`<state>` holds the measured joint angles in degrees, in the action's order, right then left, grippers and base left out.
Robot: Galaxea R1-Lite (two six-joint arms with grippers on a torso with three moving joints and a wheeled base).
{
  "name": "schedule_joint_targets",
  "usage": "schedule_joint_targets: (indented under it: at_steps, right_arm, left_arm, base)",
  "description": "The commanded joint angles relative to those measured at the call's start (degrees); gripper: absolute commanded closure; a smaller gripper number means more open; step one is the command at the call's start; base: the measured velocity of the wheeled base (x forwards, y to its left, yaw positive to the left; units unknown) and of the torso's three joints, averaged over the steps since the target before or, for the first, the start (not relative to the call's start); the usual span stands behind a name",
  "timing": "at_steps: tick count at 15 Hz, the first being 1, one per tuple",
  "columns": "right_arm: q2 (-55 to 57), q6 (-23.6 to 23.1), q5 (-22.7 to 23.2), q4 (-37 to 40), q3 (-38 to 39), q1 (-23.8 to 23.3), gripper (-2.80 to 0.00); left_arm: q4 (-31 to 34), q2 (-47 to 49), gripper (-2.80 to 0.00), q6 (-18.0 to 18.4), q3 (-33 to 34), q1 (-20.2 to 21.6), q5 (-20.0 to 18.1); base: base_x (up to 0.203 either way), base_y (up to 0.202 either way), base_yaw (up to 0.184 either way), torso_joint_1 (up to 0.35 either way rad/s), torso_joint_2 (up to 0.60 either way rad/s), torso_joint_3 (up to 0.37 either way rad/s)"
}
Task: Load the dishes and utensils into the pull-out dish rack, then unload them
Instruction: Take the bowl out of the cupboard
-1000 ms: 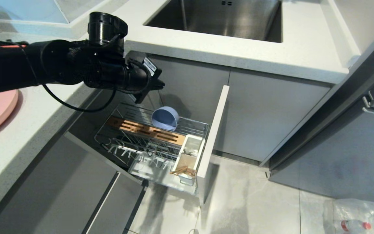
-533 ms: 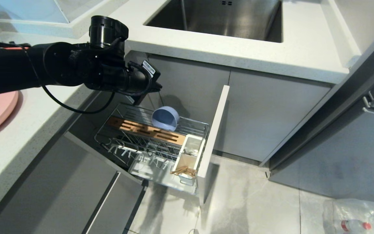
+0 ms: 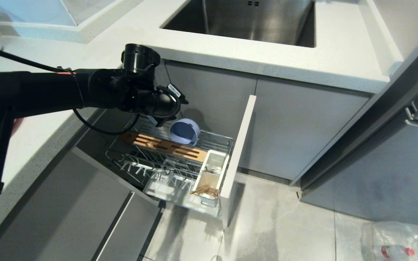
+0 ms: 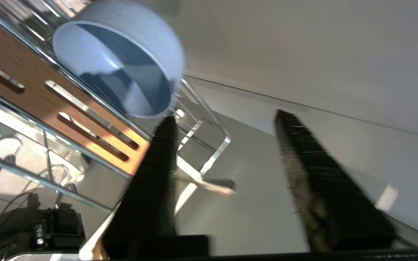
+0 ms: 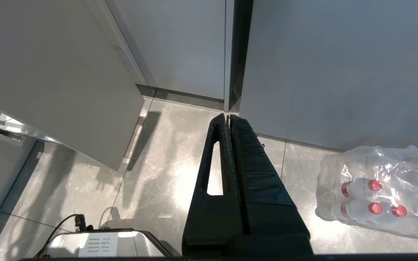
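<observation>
The bowl (image 3: pixel 184 132) sits tilted in the dish rack (image 3: pixel 151 159); chopsticks (image 3: pixel 205 190) fill its caddy (image 3: pixel 212 173). The left gripper (image 4: pixel 223 119) hovers nearby, jaws apart and empty. Only the right wrist view shows the right gripper (image 5: pixel 228 116), jaws closed.

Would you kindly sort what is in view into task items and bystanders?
Job:
- pale blue deep bowl, on its side in the rack
- chrome wire pull-out dish rack
- light wooden chopsticks in its white caddy
- open left gripper near the bowl

Lying about:
- steel sink
- wrapped pack of red-capped bottles
</observation>
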<state>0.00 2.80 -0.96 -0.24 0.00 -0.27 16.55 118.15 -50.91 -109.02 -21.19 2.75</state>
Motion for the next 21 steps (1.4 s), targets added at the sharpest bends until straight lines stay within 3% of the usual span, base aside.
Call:
schedule_joint_targets:
  at_steps: [1,13,21]
  right_arm:
    - [0.09,0.01,0.00,-0.02,0.00,0.00,0.00]
    - [0.09,0.01,0.00,-0.02,0.00,0.00,0.00]
    - [0.09,0.01,0.00,-0.02,0.00,0.00,0.00]
  left_arm:
    - [0.00,3.06,-2.80,-0.33,-0.82,0.39,-0.01]
    - [-3.63,8.50,-2.80,0.11,-2.42,0.80,-0.81]
    - [-9.50,11.01,-2.80,0.15,-2.51,3.55,-7.82]
  base:
    - [0.000,0.000,0.000,0.000,0.00,0.000]
    - [0.000,0.000,0.000,0.000,0.00,0.000]
    - [0.000,0.000,0.000,0.000,0.00,0.000]
